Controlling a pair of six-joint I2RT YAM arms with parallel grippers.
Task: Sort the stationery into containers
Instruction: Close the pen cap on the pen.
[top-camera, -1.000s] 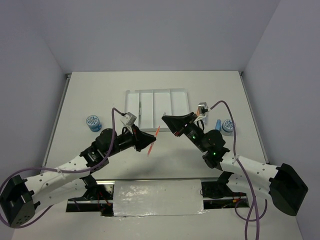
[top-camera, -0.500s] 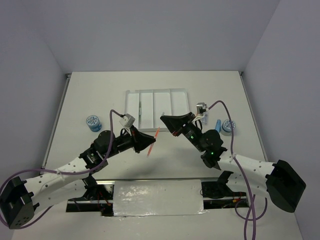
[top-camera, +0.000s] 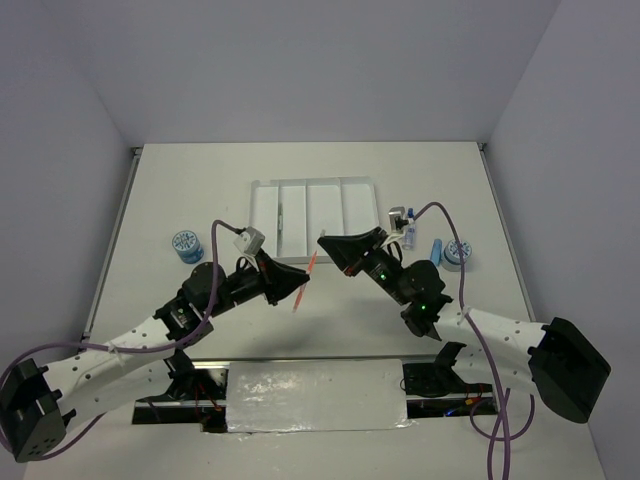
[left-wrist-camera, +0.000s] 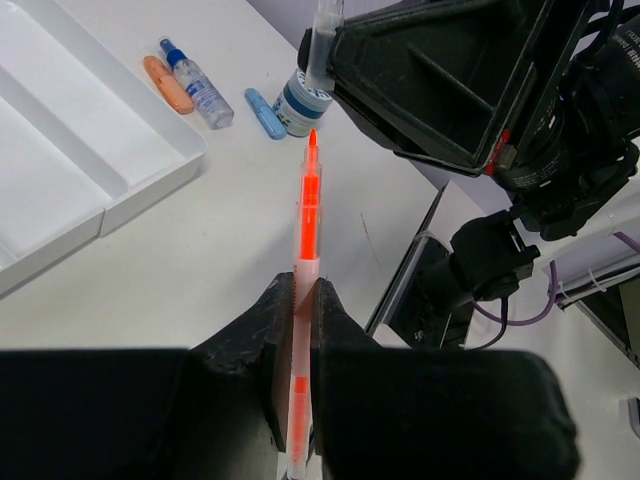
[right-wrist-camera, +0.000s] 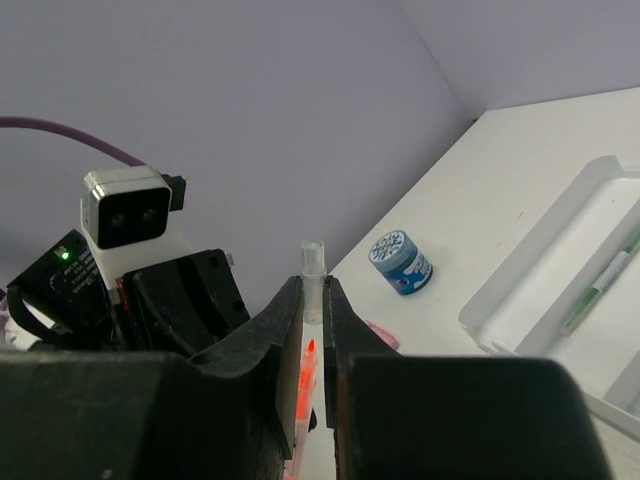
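Since our left end effector (left-wrist-camera: 303, 295) is clamped on the barrel of the orange pen (left-wrist-camera: 309, 215), above the tabletop (top-camera: 180, 180), with its tip aimed at the clear cap (right-wrist-camera: 313, 260) pinched in our right end effector (right-wrist-camera: 312, 295), we judge the two are to be joined, so we should keep them in line and push slowly. Both are slim, smooth plastic cylinders, the cap hollow; farther off, the rigid, glossy white tray (top-camera: 262, 215) holds a thin green pen (top-camera: 281, 222) in one long compartment.
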